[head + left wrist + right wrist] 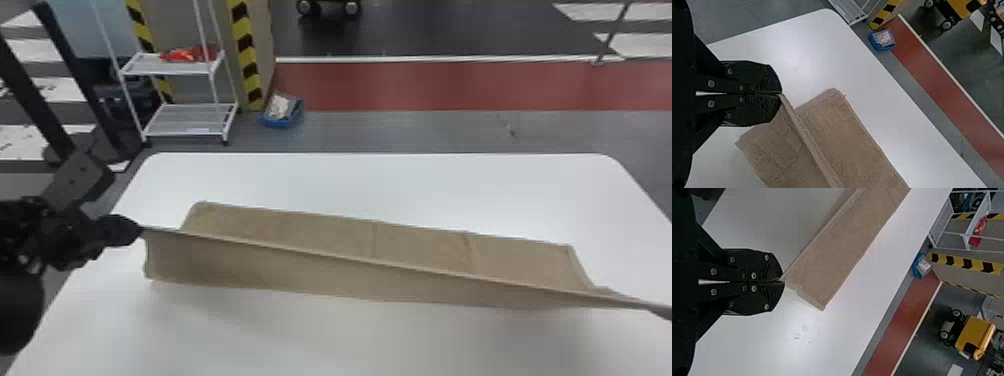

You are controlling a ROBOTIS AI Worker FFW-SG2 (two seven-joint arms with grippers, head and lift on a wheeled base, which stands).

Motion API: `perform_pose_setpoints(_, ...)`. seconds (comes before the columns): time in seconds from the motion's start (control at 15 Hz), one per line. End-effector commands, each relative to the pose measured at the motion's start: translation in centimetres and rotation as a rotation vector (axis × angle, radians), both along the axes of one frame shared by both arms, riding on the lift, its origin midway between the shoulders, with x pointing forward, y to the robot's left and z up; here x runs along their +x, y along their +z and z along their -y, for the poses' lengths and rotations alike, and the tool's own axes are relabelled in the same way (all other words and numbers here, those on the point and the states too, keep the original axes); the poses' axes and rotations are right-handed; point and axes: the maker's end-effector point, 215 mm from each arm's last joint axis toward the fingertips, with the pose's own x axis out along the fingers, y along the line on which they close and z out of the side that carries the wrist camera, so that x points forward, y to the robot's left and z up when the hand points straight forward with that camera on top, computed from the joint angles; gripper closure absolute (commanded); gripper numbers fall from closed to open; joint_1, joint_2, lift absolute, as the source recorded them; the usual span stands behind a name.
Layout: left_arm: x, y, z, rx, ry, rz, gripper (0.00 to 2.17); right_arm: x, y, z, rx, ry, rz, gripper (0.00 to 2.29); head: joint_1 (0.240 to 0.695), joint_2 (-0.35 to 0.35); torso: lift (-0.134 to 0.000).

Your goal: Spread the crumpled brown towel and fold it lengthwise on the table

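My left gripper (137, 230) is at the left of the table in the head view, shut on one end of the brown towel's (300, 270) near edge. That edge is stretched taut and raised, running across to the right edge of the view; the far part of the towel (420, 242) lies on the table behind it. In the left wrist view the left gripper (781, 94) pinches a corner of the towel (828, 133). My right gripper (783, 282) is shut on the opposite corner of the towel (840, 250) in the right wrist view.
The white table (375, 190) has a straight far edge with rounded corners. Beyond it on the floor stand a white shelf rack (185, 120) and a blue box (282, 112). A yellow wheeled machine (975, 335) is farther off.
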Motion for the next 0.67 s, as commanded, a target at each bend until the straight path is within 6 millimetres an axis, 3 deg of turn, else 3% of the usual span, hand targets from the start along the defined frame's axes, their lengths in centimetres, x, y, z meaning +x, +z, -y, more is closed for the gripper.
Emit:
perform_pose_setpoints(0.0, -0.8, -0.1, 0.5, -0.001, -0.012, -0.007, 2.12, -0.4, -0.1, -0.2, 0.003, 0.006, -0.006, 1.47, 0.695, 0.059, -0.123)
perform_pose_setpoints(0.13, -1.4, -0.1, 0.7, 0.003, -0.012, -0.014, 2.12, 0.2, 0.2, -0.5, 0.019, 0.016, 0.005, 1.47, 0.695, 0.058, -0.123)
perform_pose_setpoints(0.27, -1.5, -0.4, 1.0, 0.010, -0.011, -0.026, 2.12, 1.0, -0.9, 0.0, 0.038, 0.001, -0.010, 1.47, 0.695, 0.057, -0.123)
perform_pose_setpoints(0.47, 0.0, -0.7, 2.0, 0.025, -0.015, -0.035, 2.12, 3.5, -4.0, 1.8, 0.073, -0.035, -0.055, 1.47, 0.695, 0.041, -0.123)
perform_pose_setpoints(0.6, 1.1, -1.2, 2.2, 0.034, -0.015, -0.046, 2.12, 5.4, -4.9, 2.5, 0.094, -0.051, -0.064, 1.47, 0.695, 0.022, -0.123)
